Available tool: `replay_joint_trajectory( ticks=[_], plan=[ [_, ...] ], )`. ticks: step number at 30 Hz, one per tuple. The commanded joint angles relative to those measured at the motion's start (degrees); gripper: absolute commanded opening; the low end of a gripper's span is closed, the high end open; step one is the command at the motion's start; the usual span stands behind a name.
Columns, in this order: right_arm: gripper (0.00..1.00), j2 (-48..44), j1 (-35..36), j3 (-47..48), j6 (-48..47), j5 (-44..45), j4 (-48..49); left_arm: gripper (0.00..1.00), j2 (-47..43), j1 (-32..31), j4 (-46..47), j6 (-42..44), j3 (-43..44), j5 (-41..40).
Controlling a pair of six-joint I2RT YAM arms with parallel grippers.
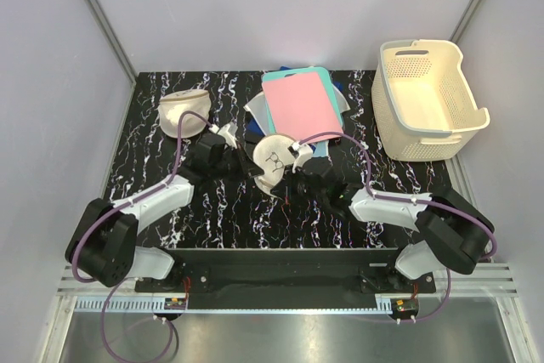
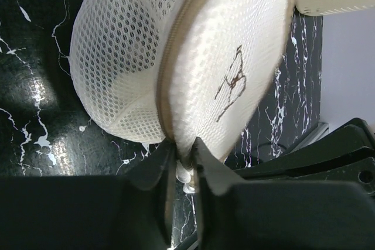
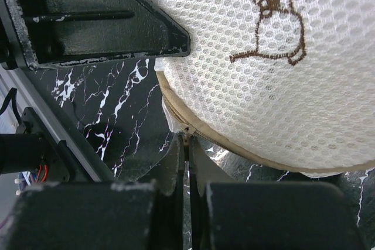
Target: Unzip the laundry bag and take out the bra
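Note:
The round cream mesh laundry bag (image 1: 274,161) with a dark squiggle stands tilted on edge at the table's middle, held between both grippers. My left gripper (image 1: 252,167) is shut on the bag's rim fabric (image 2: 185,155) beside the zipper band. My right gripper (image 1: 293,167) is shut on the zipper pull (image 3: 187,134) at the bag's rim. The squiggled face (image 3: 269,10) fills the right wrist view; it also shows in the left wrist view (image 2: 231,80). The zipper looks closed. The bra is hidden.
A plain cream pouch (image 1: 183,110) lies at the back left. A pink sheet (image 1: 299,104) over blue and grey cloths lies behind the bag. A cream laundry basket (image 1: 425,95) stands at the back right on the black marbled table (image 1: 221,218).

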Motion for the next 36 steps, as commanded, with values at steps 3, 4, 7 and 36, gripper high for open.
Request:
replay_joint_trajectory(
  ticks=[3,4,7,36],
  plan=[
    [0.0,0.7,0.7,2.5,0.0,1.0,1.7,0.0,1.2,-0.4,3.5,0.3,1.4,0.5],
    [0.0,0.7,0.7,2.5,-0.1,1.1,1.6,0.0,1.3,-0.3,3.3,0.5,1.7,0.5],
    [0.0,0.6,0.7,2.3,-0.2,1.7,1.2,0.0,1.4,-0.2,2.8,1.1,2.2,0.4],
    [0.0,-4.7,0.6,-0.1,-3.3,13.8,-6.6,0.0,-0.7,7.2,-6.7,11.1,5.5,2.4]
  ],
)
